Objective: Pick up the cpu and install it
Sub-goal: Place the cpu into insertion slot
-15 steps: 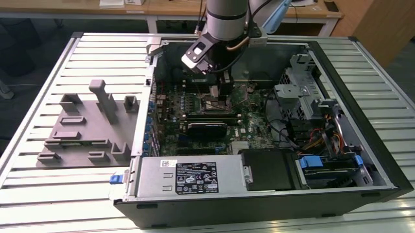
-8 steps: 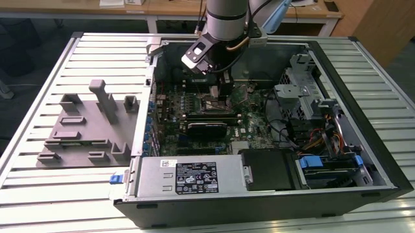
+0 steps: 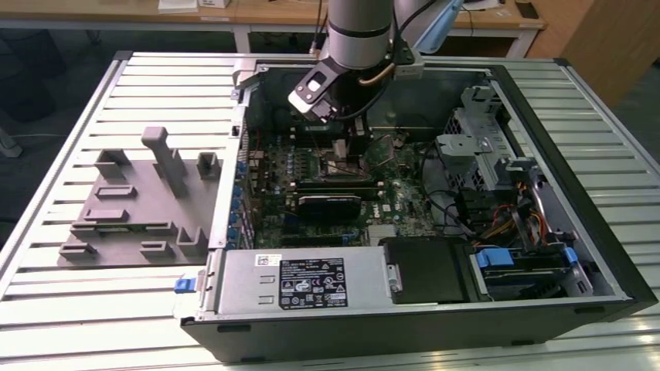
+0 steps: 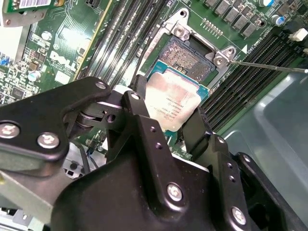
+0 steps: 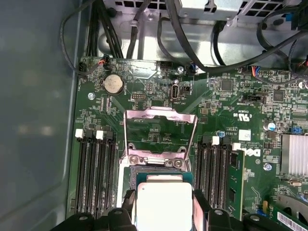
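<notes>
The cpu (image 4: 175,103), a flat square chip with a silvery top plate and a thin blue-green rim, sits between the two black fingers of my gripper (image 4: 168,110), which is shut on its opposite edges. It hangs over the near part of the open motherboard socket (image 4: 188,57), whose contact field shows beyond the chip. Whether the chip touches the socket I cannot tell. In the first wrist view the cpu (image 5: 163,204) lies just below the raised metal load plate (image 5: 161,132), with the gripper (image 5: 163,211) around it. In the exterior view the gripper (image 3: 348,147) reaches down into the open computer case (image 3: 577,255).
Memory slots (image 5: 94,173) flank the socket on both sides, and black cables (image 5: 192,53) run along the case wall. A grey fixture tray (image 3: 134,201) lies on the slatted table at the exterior view's left. A power supply (image 3: 299,282) and drive bays (image 3: 515,263) fill the near side.
</notes>
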Tool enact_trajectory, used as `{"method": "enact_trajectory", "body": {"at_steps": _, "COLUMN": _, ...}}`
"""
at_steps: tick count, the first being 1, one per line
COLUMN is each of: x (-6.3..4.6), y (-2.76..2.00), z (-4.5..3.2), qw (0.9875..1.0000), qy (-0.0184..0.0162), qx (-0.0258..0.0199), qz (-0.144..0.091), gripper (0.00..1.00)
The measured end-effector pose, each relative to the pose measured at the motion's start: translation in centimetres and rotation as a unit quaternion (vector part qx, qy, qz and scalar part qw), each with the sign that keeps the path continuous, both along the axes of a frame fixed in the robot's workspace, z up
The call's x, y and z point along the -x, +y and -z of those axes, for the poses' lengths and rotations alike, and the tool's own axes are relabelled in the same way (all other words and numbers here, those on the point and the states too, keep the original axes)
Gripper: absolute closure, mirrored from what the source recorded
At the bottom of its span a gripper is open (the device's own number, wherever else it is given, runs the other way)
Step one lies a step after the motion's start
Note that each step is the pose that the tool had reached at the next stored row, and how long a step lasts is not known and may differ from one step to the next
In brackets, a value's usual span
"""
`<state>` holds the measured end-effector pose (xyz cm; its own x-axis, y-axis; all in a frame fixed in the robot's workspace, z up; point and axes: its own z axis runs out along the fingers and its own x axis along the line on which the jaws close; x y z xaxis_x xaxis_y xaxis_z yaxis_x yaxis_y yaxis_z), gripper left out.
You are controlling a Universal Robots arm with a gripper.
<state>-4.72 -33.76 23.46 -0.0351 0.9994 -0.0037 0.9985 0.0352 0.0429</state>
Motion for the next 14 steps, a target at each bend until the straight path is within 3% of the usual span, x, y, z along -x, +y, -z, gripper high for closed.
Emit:
{"method": "enact_trajectory", "body": {"at_steps": 4, "x": 0.1, "y": 0.00, "z": 0.55, "qw": 1.0000, "qy": 0.0002, "qx": 0.0001, "qz": 0.006, "gripper": 0.46}}
{"method": "enact_trajectory", "body": {"at_steps": 8, "x": 0.1, "y": 0.00, "z": 1.00, "qw": 0.9999, "qy": 0.0002, "qx": 0.0038, "qz": 0.010, "gripper": 0.46}}
{"method": "enact_trajectory", "body": {"at_steps": 14, "x": 0.3, "y": 0.01, "z": 1.58, "qw": 0.9999, "qy": 0.0003, "qx": 0.0059, "qz": 0.014, "gripper": 0.46}}
